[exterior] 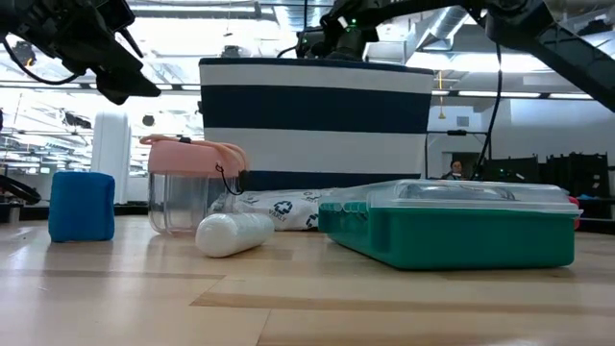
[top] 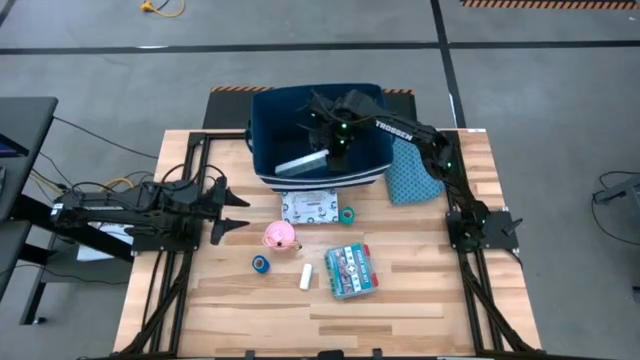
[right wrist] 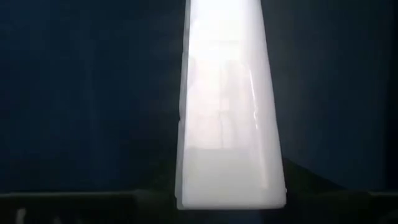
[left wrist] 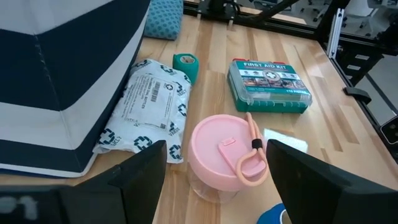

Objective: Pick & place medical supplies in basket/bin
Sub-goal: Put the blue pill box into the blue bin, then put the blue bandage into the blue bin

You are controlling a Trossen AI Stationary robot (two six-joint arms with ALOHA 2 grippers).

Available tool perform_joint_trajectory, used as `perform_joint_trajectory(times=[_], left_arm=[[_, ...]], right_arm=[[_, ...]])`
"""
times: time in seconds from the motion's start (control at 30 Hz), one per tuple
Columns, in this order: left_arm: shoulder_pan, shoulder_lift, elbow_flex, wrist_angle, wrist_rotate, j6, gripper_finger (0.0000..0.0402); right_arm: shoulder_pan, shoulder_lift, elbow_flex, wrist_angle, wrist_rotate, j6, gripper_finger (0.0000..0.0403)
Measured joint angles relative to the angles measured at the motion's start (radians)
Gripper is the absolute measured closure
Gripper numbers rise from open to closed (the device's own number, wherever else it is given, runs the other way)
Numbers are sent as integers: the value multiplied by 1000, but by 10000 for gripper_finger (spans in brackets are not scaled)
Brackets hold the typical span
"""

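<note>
Right gripper [top: 330, 138] is inside the bin [top: 265, 130], over a long pale pill organizer [top: 302, 161]. In the right wrist view the organizer [right wrist: 227, 106] runs straight out from between the fingers, but whether they clamp it or have let go cannot be told. Judged rigid, light, smooth plastic; likely slippery, so grip across the narrow width near mid-length.

Left gripper [top: 222, 212] hangs at the table's left edge, fingers spread, holding nothing.

Still on the table w/ approx. handling:
- Packet [left wrist: 152, 102], against the bin wall: soft, crinkly; pinch an edge.
- Green roll [left wrist: 185, 62]: light, squashy; grip across dia.
- Pink-lidded cup [left wrist: 222, 149]: clear body, rigid; grip the sides.
- White stick [top: 306, 277]: small, may roll.
- Blue tape roll [top: 260, 263].
- First aid kit [top: 351, 271]: flat, wide; take the short side.
</note>
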Motion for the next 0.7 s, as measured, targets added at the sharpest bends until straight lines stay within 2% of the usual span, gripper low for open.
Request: perform_joint_trajectory(times=[0.07,0.23,0.33,0.47,0.7], left_arm=[[0,0,0,0,0,0,139],[0,0,0,0,0,0,139],[0,0,0,0,0,0,139],[0,0,0,0,0,0,139],[0,0,0,-1,-9,0,139]], right_arm=[[-1,0,0,2,2,0,259],[-1,0,0,38,33,36,175],[0,0,0,54,56,42,144],[-1,0,0,59,72,37,131],[2,-21,3,64,229,52,128]])
